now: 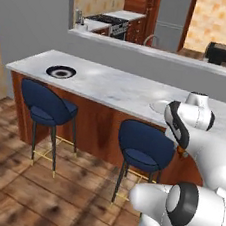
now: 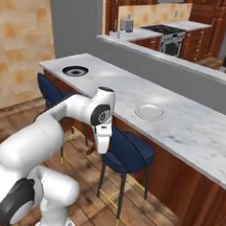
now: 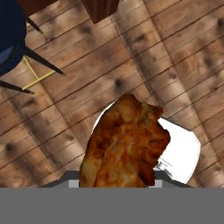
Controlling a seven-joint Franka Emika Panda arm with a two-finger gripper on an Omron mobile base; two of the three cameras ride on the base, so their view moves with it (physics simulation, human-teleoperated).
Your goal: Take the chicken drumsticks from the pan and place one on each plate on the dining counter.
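Observation:
A glossy orange-brown chicken drumstick (image 3: 124,144) sits close in the hand view, with wood floor behind it. My gripper (image 2: 102,152) is shut on it and hangs pointing down in front of the dining counter (image 2: 190,130), below the level of its top. The meat hides my fingertips. A navy-rimmed plate (image 1: 61,71) (image 2: 75,71) lies near the slab's left end. A pale plate (image 1: 161,107) (image 2: 150,111) lies further right, near my arm. Both plates look bare. The pan is out of view.
Two navy stools (image 1: 49,107) (image 1: 145,145) stand against the counter's wood base; the right one (image 2: 128,152) is close beside my hand. Past a grey half wall lies the kitchen with a stove (image 1: 108,19). Wood floor (image 1: 18,193) stretches to the left.

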